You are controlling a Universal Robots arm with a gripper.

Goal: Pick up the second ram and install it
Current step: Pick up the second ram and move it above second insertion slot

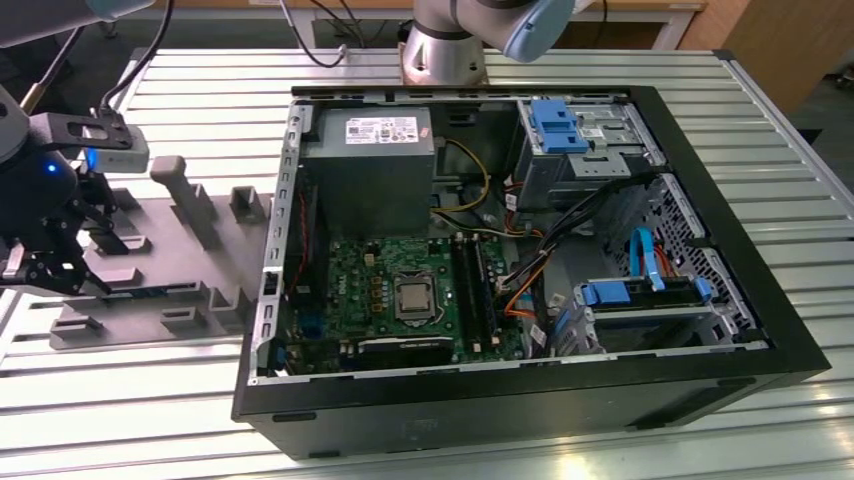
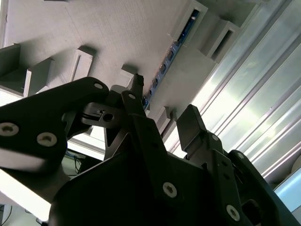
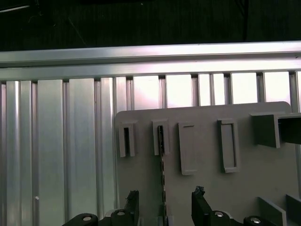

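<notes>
Gripper hangs right over the ram, jaws apart, one finger on each side of the stick and nothing clamped. In the second wrist view the ram stands on edge in a groove of the grey tray, so only its thin blue-green top edge shows. Fingers look clear of it, though I can't really tell how low they sit.

Handling-wise I'd guess it's very light, stiff and flat, but fragile. It should be pinched across the two flat faces near the middle and kept square, with no twisting. Smooth board faces could slip if the squeeze is weak.

Further out in the exterior view, the tray lies on the slatted table just beside the open case, and the motherboard lies flat inside it.
</notes>
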